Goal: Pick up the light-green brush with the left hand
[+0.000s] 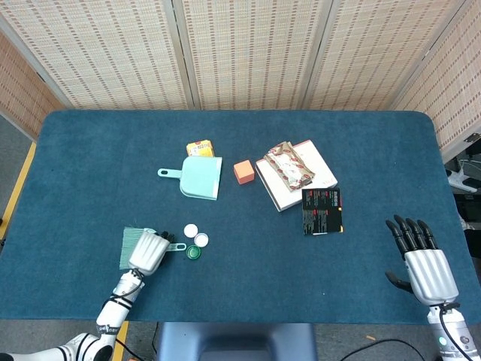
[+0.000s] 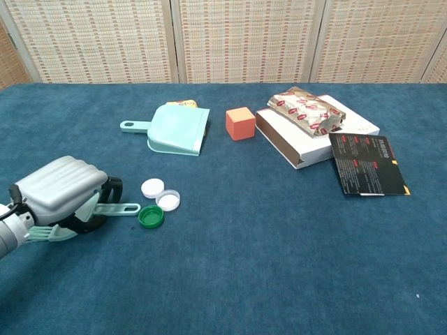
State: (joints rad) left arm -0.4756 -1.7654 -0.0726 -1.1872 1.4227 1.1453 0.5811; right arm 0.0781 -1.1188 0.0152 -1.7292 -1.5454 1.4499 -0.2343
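Leftmost, the left hand (image 2: 61,191) was closed around the light-green brush (image 2: 112,209), its fingers curled over the brush's head. The bristles (image 1: 128,247) stuck out past the hand's outer side, and the slim handle poked out from the hand's inner side, low over the blue table (image 2: 244,265); whether the brush was touching the cloth could not be told. Just off the handle's tip lay a green bottle cap (image 2: 151,218), with two white caps (image 2: 160,194) beside it, slightly farther from the hand. Farther ahead of that hand, toward the table's back, sat a light-green dustpan (image 2: 176,130) with a yellow packet (image 1: 200,147) behind it. Next came an orange cube (image 2: 239,123), then a white box (image 2: 316,143) with a patterned snack bag (image 2: 304,108) lying on top, and a black booklet (image 2: 367,164) resting against the box's near corner. Far to the right, well apart from all of these, the right hand (image 1: 425,265) hovered near the table's edge, fingers extended and spread, holding nothing.
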